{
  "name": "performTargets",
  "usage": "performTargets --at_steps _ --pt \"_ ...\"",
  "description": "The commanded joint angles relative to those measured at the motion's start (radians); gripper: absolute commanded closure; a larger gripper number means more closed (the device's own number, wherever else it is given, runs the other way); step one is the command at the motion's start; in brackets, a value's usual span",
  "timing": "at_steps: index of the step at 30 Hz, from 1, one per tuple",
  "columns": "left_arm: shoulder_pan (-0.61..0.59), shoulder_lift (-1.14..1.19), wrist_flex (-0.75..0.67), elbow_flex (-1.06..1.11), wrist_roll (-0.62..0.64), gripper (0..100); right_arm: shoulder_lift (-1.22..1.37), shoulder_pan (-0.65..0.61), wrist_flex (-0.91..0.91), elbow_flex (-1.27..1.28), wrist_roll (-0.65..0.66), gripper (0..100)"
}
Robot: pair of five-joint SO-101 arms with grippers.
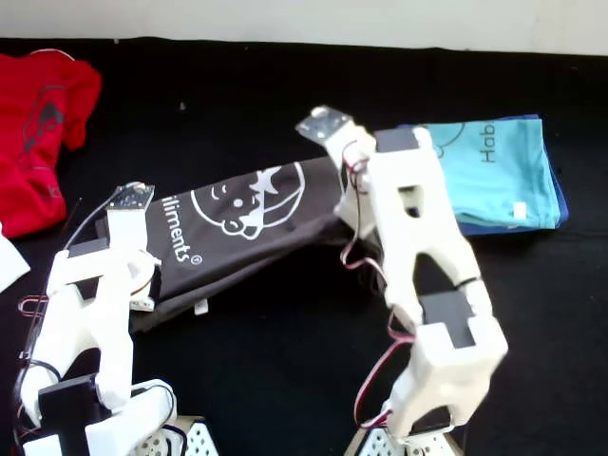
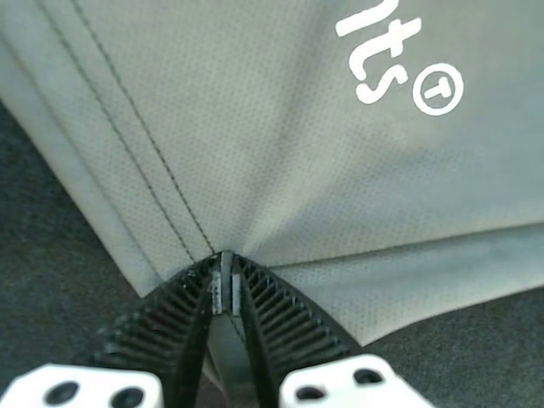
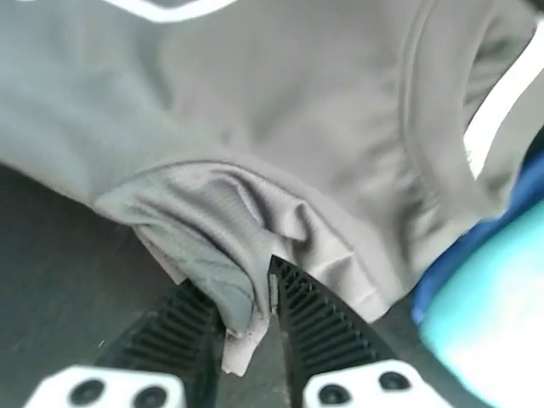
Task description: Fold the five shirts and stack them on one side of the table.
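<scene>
A dark grey shirt (image 1: 242, 223) with white print lies stretched across the middle of the black table. My left gripper (image 2: 223, 287) is shut on its stitched hem, at the shirt's left end (image 1: 150, 290) in the high view. My right gripper (image 3: 255, 299) is shut on bunched fabric (image 3: 223, 255) near the collar, at the shirt's right end (image 1: 350, 217). A folded teal shirt (image 1: 494, 180) rests on a folded blue shirt (image 1: 559, 195) at the right. A red shirt (image 1: 38, 133) lies crumpled at the far left.
A white item (image 1: 8, 261) pokes in at the table's left edge. The blue and teal shirts (image 3: 501, 314) lie close beside my right gripper. Bare black tabletop (image 1: 275, 361) lies between the two arm bases, and the table's far edge (image 1: 285, 43) meets a pale wall.
</scene>
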Motion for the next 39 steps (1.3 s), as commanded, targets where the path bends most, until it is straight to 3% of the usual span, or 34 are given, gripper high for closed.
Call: performTargets --at_steps 1,8,14,21,30,32,34,39 --pt "-0.013 0.007 -0.025 0.002 0.006 99 0.117 -0.015 0.008 -0.214 0.011 99.3" --pt "-0.013 0.007 -0.025 0.002 0.006 99 0.423 -0.021 0.010 -0.584 0.009 98.0" --pt "-0.013 0.007 -0.025 0.002 0.006 99 0.596 -0.008 -0.002 -0.858 -0.097 76.7" --pt "-0.013 0.007 -0.025 0.002 0.006 99 0.716 0.065 -0.016 -1.159 -0.238 82.2" --pt "-0.013 0.007 -0.025 0.002 0.006 99 0.720 0.068 0.331 -1.477 -0.247 82.7" --pt "-0.013 0.007 -0.025 0.002 0.006 99 0.719 0.064 0.334 -1.478 -0.250 87.5" --pt "-0.013 0.007 -0.025 0.002 0.006 99 0.716 0.047 0.334 -1.460 -0.250 98.3" --pt "-0.013 0.007 -0.025 0.002 0.006 99 0.713 -0.064 0.335 -1.297 -0.262 99.4"
